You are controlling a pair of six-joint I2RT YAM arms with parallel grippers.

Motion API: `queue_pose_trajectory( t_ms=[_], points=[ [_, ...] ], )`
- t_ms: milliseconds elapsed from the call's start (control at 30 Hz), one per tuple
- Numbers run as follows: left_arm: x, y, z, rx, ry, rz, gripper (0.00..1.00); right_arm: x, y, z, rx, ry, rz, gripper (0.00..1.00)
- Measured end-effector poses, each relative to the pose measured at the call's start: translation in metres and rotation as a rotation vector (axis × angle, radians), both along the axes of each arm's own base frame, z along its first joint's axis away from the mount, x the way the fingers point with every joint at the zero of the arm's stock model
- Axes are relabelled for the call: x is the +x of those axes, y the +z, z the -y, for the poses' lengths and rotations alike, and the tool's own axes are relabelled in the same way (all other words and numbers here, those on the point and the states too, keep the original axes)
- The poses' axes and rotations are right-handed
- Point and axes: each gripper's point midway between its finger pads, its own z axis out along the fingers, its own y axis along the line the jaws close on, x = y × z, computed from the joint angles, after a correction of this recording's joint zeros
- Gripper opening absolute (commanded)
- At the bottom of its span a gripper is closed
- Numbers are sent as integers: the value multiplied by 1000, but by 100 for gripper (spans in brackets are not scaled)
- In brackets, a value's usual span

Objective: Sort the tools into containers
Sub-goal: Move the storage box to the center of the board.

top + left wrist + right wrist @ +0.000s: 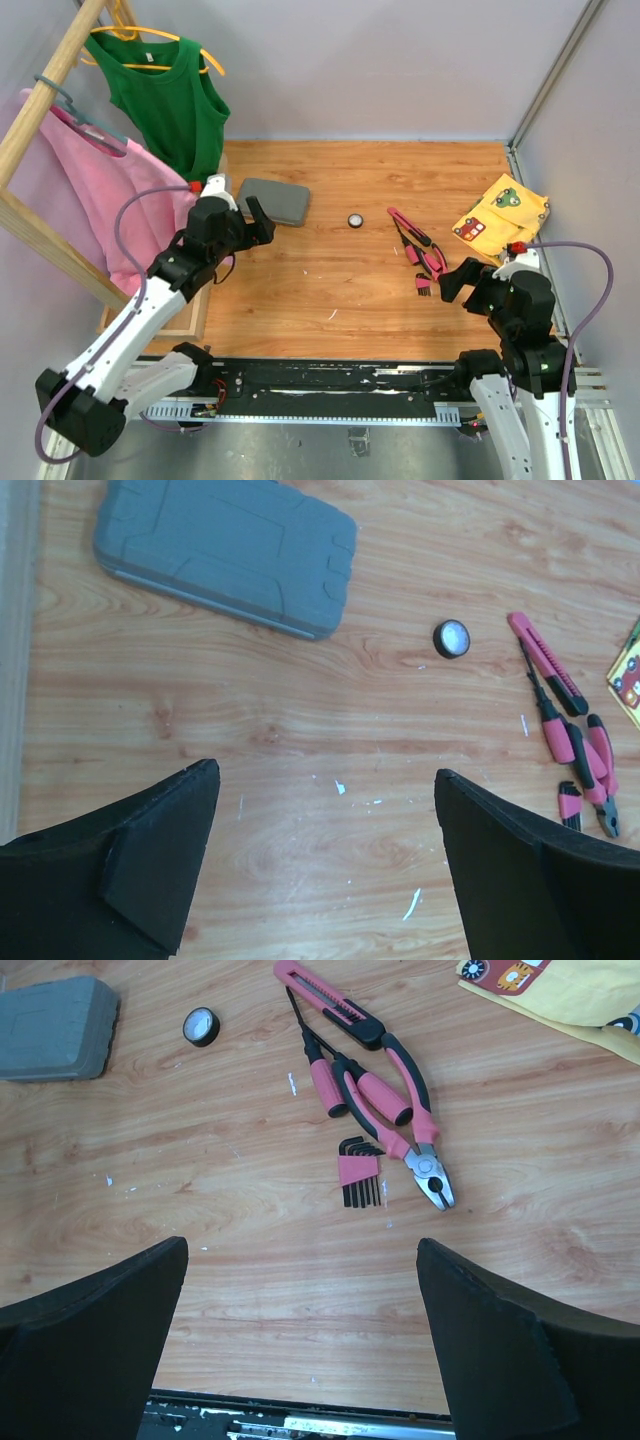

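Left gripper (325,773) and right gripper (302,1245) both gape wide, holding nothing. The closed grey case (275,200) lies far left, the disc (355,220) mid-table, pliers (428,1165) and cutter (325,1000) to the right. Only the right wrist view shows the hex keys (358,1170) clearly, just beside the pliers' nose.

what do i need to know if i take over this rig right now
Left gripper: open, empty, over the table near the closed grey tool case.
Right gripper: open, empty, just short of the tool pile.
Pile near the yellow cloth: pliers, utility knife, screwdriver, hex key set.
Round black-and-white disc: alone, mid-table.
Done: nothing; no tool is in the case.
Left: open the case and put every tool in.
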Motion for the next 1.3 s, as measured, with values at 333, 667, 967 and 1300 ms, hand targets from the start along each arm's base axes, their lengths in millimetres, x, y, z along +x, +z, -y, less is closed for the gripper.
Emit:
queue_pose_trajectory(
  t_ms=[333, 667, 967, 1300],
  points=[
    [36, -55, 25, 61, -4, -135, 93, 3, -8, -2, 1, 6, -44, 99],
    [85, -44, 40, 83, 35, -105, 93, 24, -42, 4, -19, -54, -251, 99],
    [120, -37, 77, 120, 23, -85, 92, 31, -64, 18, -59, -152, -400, 99],
    [99, -36, 159, 157, -113, -56, 92, 32, -42, 19, -44, -157, -274, 98]
  ],
)
